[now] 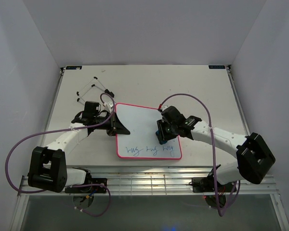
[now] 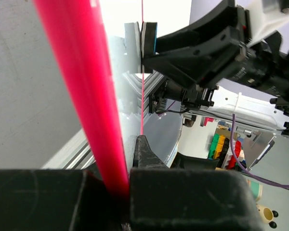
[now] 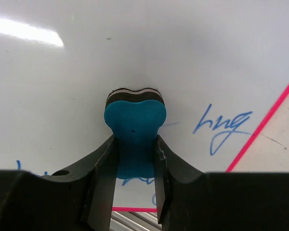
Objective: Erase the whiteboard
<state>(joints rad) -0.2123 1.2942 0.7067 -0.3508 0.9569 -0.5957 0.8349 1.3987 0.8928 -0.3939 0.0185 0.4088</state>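
The whiteboard (image 1: 139, 127), glossy white with a pink-red rim, is held with its left side raised at the table's near middle, blue handwriting along its near edge. My left gripper (image 1: 116, 124) is shut on the board's left rim, which shows as a thick red bar (image 2: 82, 91) running into the jaws. My right gripper (image 1: 164, 135) is shut on a blue bone-shaped eraser (image 3: 134, 137), pinched at its waist, its felt end against the board (image 3: 135, 48) just above the writing (image 3: 224, 126). The eraser (image 1: 162, 135) sits over the board's right half, mostly hidden by the gripper from above.
A thin black wire stand (image 1: 92, 90) lies at the far left of the table. The table's near edge is a metal rail (image 1: 149, 179). Purple cables (image 1: 202, 103) loop from both arms. White walls enclose the table.
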